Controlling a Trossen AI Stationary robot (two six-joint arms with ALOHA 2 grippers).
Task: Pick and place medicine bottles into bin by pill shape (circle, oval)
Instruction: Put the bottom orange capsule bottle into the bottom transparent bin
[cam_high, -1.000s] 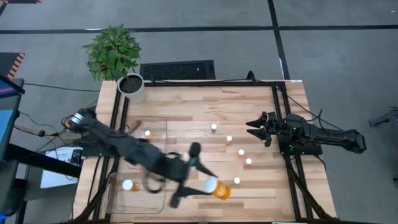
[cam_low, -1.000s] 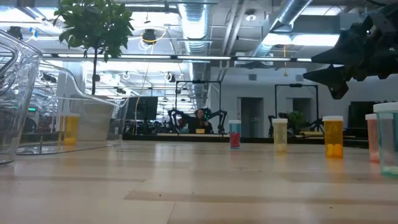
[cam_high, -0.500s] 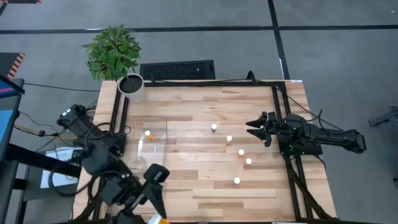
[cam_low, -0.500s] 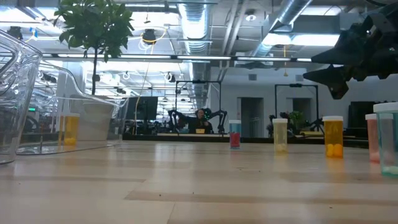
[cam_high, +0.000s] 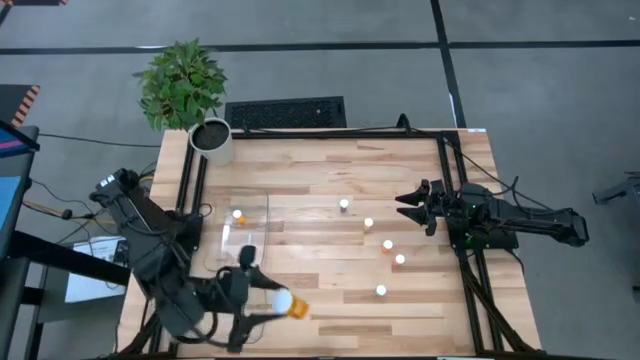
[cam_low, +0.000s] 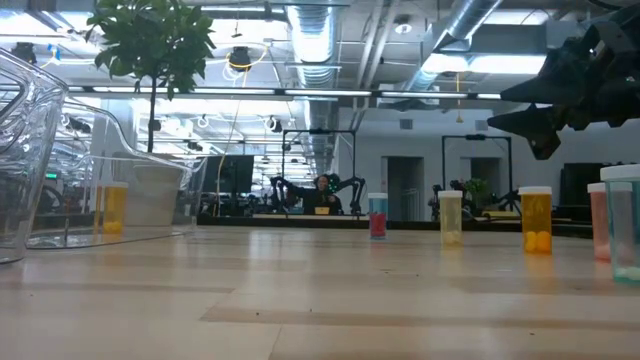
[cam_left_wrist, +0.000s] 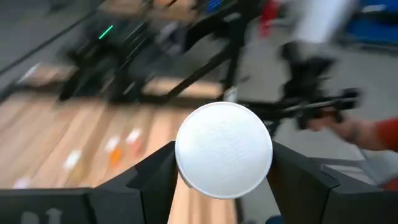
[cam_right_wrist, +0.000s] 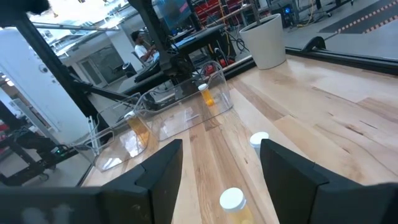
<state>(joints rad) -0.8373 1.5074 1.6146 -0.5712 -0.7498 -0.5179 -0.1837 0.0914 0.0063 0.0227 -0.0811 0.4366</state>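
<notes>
The left gripper (cam_high: 268, 300) pinches a large medicine bottle (cam_high: 290, 306) in its jaws just beside the clear bin (cam_high: 262, 205); I'd lower it upright. The right gripper (cam_high: 408, 206), jaws spread, waits well apart from that bin.

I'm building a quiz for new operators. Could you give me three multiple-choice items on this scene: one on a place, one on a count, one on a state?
1. Where does the plant pot stand?
A. Inside the clear bin
B. At a table corner on the left arm's side
C. Beside the right gripper

2. How many bottles stand on bare wood between the bin and the right gripper?
A. Two
B. Eight
C. Five

3. What is the left gripper doing?
A. Gripping a bottle
B. Open and empty
C. Gripping the plant

Answers:
1. B: the plant pot sits at that corner.
2. C: five bottles stand between the bin and the right gripper.
3. A: the left gripper clamps a white-capped bottle.
</notes>
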